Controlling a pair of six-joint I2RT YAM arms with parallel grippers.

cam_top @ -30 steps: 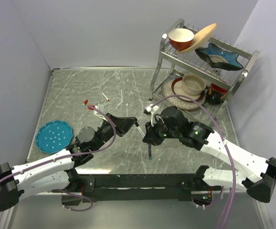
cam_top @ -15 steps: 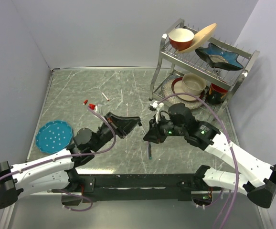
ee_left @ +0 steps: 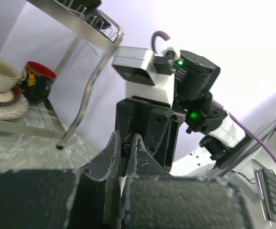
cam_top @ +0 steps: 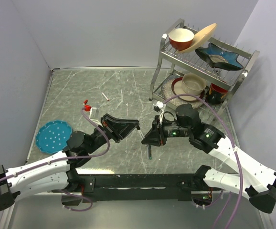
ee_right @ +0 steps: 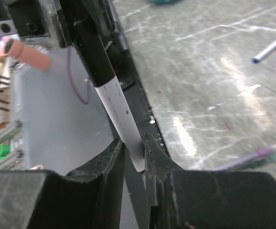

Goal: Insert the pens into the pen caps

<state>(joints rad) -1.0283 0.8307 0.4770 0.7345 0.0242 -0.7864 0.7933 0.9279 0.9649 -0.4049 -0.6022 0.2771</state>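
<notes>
Right tool (ee_right: 134, 152) pinching white-barrelled pen (ee_right: 113, 102), jaws barely apart; left tool (ee_left: 126, 145) fully closed, contents unclear

Pen (ee_right: 116, 114) end hidden between fingers (ee_right: 107, 162), far pen (ee_right: 271, 46) blurred, perhaps blue-tipped

Left gripper (cam_top: 136, 125), right gripper (cam_top: 144, 139) tips close together; pen (cam_top: 149, 152) protrudes from right gripper.

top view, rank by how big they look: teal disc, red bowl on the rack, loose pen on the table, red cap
1. teal disc
2. red bowl, though it sits raised and further back, so its true size against the disc is unsure
3. loose pen
4. red cap, barely a speck
</notes>
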